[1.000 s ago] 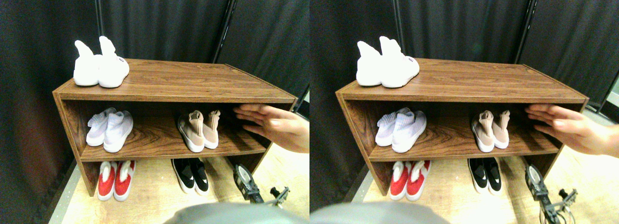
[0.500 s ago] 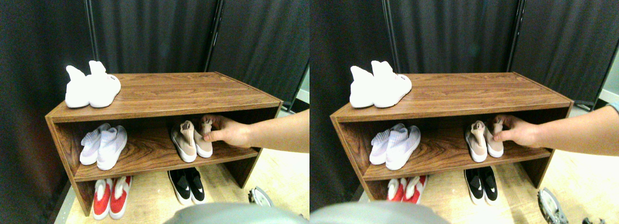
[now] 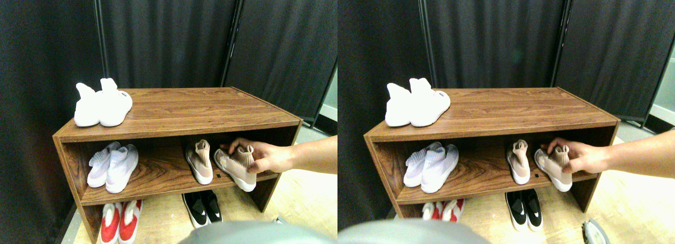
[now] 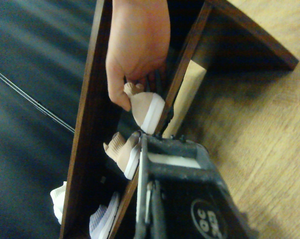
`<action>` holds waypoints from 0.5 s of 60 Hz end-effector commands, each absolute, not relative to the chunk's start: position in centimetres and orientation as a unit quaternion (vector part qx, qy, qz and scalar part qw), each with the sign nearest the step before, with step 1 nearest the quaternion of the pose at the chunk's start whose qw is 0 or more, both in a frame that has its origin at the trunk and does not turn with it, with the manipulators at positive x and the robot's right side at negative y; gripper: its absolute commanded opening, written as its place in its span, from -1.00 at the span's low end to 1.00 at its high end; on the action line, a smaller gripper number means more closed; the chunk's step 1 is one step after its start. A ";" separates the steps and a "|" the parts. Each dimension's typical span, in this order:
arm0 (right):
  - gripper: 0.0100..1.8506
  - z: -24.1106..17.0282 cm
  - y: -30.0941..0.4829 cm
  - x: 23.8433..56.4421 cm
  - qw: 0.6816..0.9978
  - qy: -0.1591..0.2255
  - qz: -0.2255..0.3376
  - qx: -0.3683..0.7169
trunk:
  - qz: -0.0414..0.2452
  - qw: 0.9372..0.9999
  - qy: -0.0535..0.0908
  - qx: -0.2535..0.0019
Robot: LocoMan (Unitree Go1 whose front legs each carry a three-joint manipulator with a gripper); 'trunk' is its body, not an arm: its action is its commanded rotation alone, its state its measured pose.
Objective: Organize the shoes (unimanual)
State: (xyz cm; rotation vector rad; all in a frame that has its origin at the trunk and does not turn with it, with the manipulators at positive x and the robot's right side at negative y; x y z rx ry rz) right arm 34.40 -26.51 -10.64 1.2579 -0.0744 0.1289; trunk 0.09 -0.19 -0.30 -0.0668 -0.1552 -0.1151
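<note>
- On the middle shelf (image 3: 158, 182) of the wooden shoe rack (image 3: 174, 115), two tan-beige knit sneakers are seen: one tan sneaker (image 3: 199, 161) stands on the board with its toe to the front, and the other tan sneaker (image 3: 236, 168) is tilted outward over the shelf's front edge.
- That tilted sneaker is gripped at its ribbed collar by a person's hand (image 3: 265, 156), which reaches in from the right.
- Both tan shoes are shown in the wrist view too, the held one (image 4: 146, 108) under the hand (image 4: 138, 47), the other (image 4: 121, 152) just beside it.
- One gripper (image 4: 149, 199) is seen in the wrist view, near the rack's front edge; whether its jaws are open or closed cannot be told.
- Two black sneakers with white marks (image 3: 202, 208) are set side by side on the floor (image 3: 295, 202) below the tan pair.
- Two pale lilac sneakers (image 3: 113, 165) are placed at the left of the middle shelf.
- Two red-and-white sneakers (image 3: 118, 222) are found on the floor under them.
- Two white sneakers (image 3: 101, 104) are placed on the rack's top, at its left end.
</note>
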 end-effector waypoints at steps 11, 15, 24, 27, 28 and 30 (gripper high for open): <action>-0.94 -9.8 -25.7 35.0 0.796 -0.042 0.073 0.599 | -0.052 0.995 -0.076 -0.042; -0.94 -9.8 -25.6 35.2 0.799 -0.049 0.071 0.595 | -0.051 0.995 -0.076 -0.043; -0.94 -9.8 -25.5 35.4 0.799 -0.045 0.073 0.595 | -0.051 0.995 -0.075 -0.044; -0.94 -9.8 -25.5 35.5 0.803 -0.043 0.076 0.590 | -0.051 0.995 -0.075 -0.044; -0.94 -9.8 -25.5 35.5 0.803 -0.043 0.076 0.590 | -0.051 0.995 -0.075 -0.044; -0.94 -9.8 -25.5 35.5 0.802 -0.042 0.076 0.591 | -0.051 0.995 -0.074 -0.045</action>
